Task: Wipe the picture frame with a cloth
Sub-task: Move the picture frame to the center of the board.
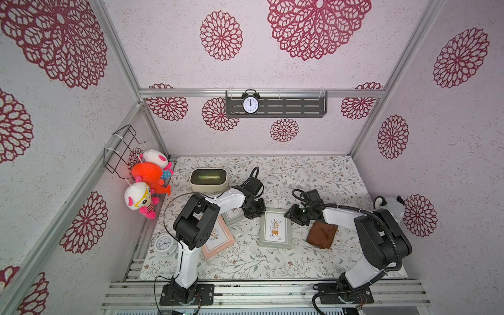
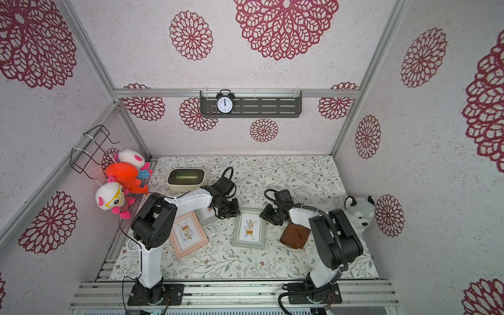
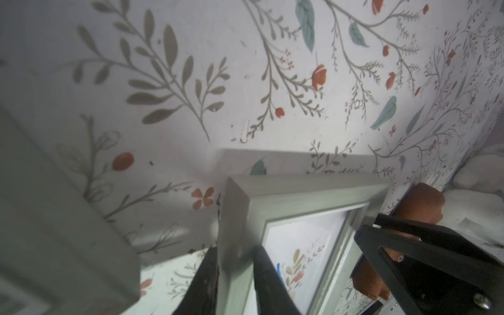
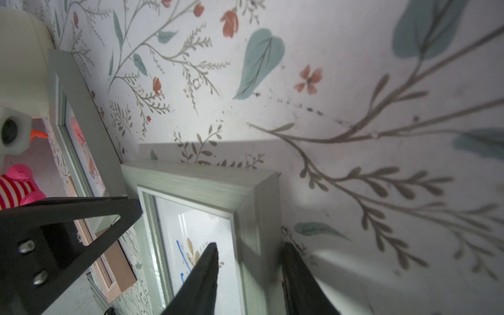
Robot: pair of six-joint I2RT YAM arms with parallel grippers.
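stiff, probably light glazed picture frame (image 1: 275, 228), flat on the table (image 1: 245, 261), best gripped by its side rails: left gripper (image 3: 235, 248) seemingly pinching one, right gripper (image 4: 251, 244) astride the other with jaws apart; limp cloth (image 1: 322, 235) lies near it.

My left arm (image 1: 196, 221) covers most of a second grey frame (image 1: 231, 217) and part of the white clock (image 1: 163, 243). My right arm (image 1: 338, 218) hides the far edge of the cloth (image 1: 323, 234). In both wrist views the picture frame (image 3: 300, 195) runs off the edge; a near grey corner (image 3: 54, 218) is blur.
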